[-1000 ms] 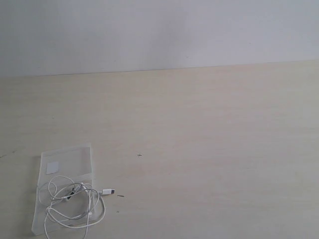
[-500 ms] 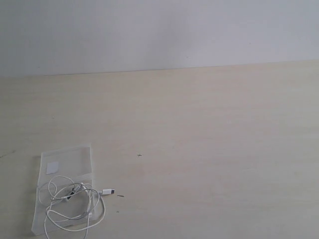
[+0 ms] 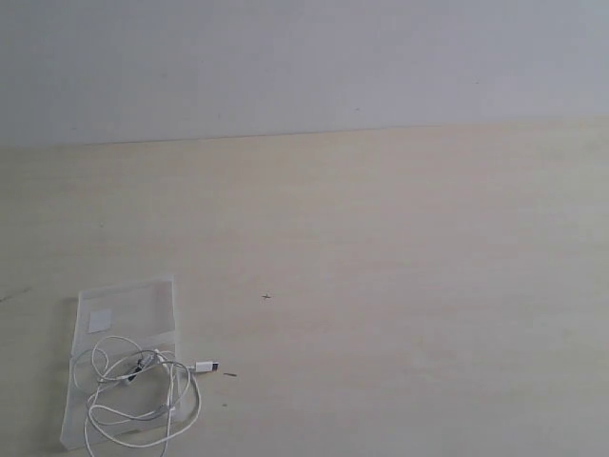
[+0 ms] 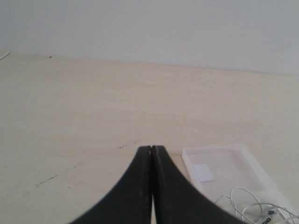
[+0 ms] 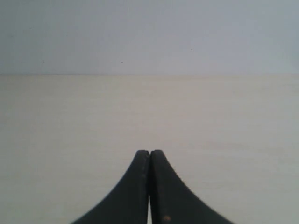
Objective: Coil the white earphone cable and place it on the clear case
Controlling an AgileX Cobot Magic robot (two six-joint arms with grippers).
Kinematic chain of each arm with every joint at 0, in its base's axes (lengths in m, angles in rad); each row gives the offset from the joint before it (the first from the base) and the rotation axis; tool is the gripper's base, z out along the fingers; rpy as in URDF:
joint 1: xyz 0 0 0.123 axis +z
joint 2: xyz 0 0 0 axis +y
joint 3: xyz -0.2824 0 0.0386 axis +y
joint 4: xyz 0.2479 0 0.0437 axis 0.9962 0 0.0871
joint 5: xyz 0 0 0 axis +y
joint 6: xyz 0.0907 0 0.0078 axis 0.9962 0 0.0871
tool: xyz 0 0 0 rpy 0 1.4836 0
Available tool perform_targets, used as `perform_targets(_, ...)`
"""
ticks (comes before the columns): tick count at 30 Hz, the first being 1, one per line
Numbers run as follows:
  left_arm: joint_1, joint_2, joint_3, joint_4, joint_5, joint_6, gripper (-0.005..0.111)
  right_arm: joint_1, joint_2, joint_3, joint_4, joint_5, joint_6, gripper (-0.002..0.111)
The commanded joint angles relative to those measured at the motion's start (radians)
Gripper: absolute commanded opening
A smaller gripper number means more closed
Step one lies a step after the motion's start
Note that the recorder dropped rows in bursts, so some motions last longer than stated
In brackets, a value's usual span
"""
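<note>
- Only the left arm has shifted over the last second, moving down: cable, case and right arm sit exactly as they were.
- Near left on the pale wooden bench [image 3: 381, 286] lies the flat clear plastic case [image 3: 133, 297], with its small white square sticker [image 3: 99, 319] on the far panel.
- And the thin white earphone cable [image 3: 138, 367] is on it, gathered in loose loops over the near panel. Its white plug [image 3: 205, 366] pokes off the right edge onto the bench.
- Left gripper [image 4: 151, 149]: black jaws pressed tight together, nothing held, clear of case and cable.
- Right gripper [image 5: 150, 152]: jaws likewise closed and empty, only bare bench ahead.
- Neither arm shows in the exterior view.
- My read: coiling and placing look essentially done. At most the straggling plug and the overhanging outer loop want tucking in.
</note>
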Motion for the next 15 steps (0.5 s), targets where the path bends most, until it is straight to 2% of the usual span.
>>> perform_targets(1, -0.004, -0.007, 0.003, 0.004, 0.039, -0.029, 0.0, -0.004, -0.006, 0.005, -0.004, 0.0, -0.008, 0.0)
perform_targets(15, -0.004, -0.007, 0.003, 0.035, 0.043, -0.025, 0.0, -0.004, -0.006, 0.005, -0.004, 0.0, -0.008, 0.0)
